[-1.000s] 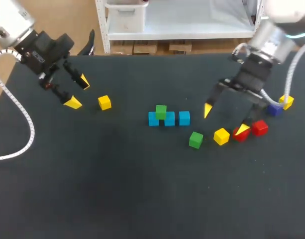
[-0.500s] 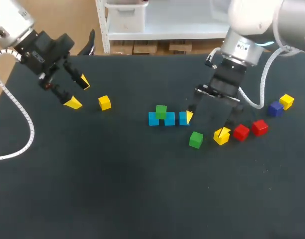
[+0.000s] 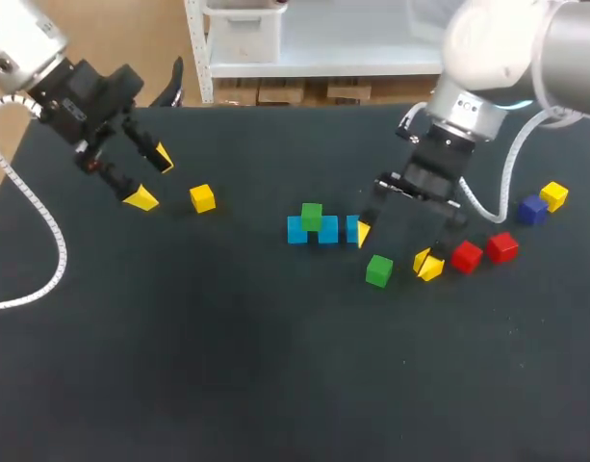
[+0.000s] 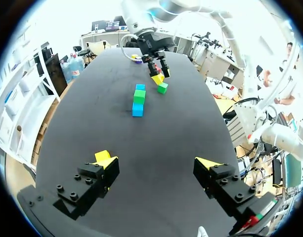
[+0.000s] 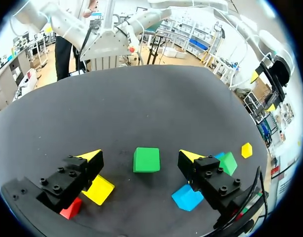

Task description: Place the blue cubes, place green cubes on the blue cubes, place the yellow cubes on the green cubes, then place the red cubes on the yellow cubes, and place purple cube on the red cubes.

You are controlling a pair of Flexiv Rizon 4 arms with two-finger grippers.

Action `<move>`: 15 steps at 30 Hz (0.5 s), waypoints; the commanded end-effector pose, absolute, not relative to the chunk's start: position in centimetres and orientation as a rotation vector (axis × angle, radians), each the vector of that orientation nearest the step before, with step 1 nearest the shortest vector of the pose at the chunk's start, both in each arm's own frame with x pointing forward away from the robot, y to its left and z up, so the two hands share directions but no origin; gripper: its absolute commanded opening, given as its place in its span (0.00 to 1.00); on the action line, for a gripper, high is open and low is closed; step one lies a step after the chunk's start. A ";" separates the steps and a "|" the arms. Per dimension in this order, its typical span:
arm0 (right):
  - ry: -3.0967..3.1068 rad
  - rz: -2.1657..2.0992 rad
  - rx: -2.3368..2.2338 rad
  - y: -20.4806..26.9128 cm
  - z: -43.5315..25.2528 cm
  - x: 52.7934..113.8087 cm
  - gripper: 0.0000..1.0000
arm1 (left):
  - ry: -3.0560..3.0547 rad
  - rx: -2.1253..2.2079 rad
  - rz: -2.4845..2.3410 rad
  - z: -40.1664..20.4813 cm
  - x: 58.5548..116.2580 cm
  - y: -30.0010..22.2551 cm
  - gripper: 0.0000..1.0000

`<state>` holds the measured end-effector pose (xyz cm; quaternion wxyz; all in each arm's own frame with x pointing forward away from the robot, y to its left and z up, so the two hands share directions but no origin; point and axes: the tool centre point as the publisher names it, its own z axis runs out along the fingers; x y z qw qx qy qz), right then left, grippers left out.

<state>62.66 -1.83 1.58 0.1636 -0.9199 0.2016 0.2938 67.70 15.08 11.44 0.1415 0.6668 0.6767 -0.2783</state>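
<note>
Running side to side across the middle of the table (image 3: 227,366), a row of blue cubes (image 3: 327,232) is being shown. There are three, slightly apart, with the row's long axis level with the table's far edge.

- Stacked green cube (image 3: 312,215): is being carried on the row, toward its left end.
- Loose green cube (image 3: 378,270): is lying flat on the table just in front of the row's right end. It is plain and bright green, and in the right wrist view one face is being turned squarely to the gripper.
- Right gripper (image 3: 396,248): is being held over the loose green cube with fingers wide apart and nothing clamped. The cube is sitting between and slightly ahead of the yellow tips, touching neither.
- First yellow cube (image 3: 434,262): is lying just beside the outer finger and is partly hidden by its tip.
- Red cubes (image 3: 466,256): two are lying side by side, just right of the first yellow cube.
- Purple cube (image 3: 532,209) and second yellow cube (image 3: 553,196): are lying close together near the table's right edge.
- Left gripper (image 3: 151,178): is being held at the far left with fingers apart and nothing in them.
- Third yellow cube (image 3: 202,198): is lying just beside the left gripper.
</note>
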 end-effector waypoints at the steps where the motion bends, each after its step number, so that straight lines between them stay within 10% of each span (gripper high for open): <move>1: 0.570 0.839 -2.642 -1.4 1.2 62.8 1.00 | 1.951 1.927 -0.805 11.4 67.8 15.1 1.00; 15: 0.615 0.852 -2.672 -0.9 -0.4 63.1 1.00 | 1.951 1.927 -0.805 11.4 67.8 15.1 1.00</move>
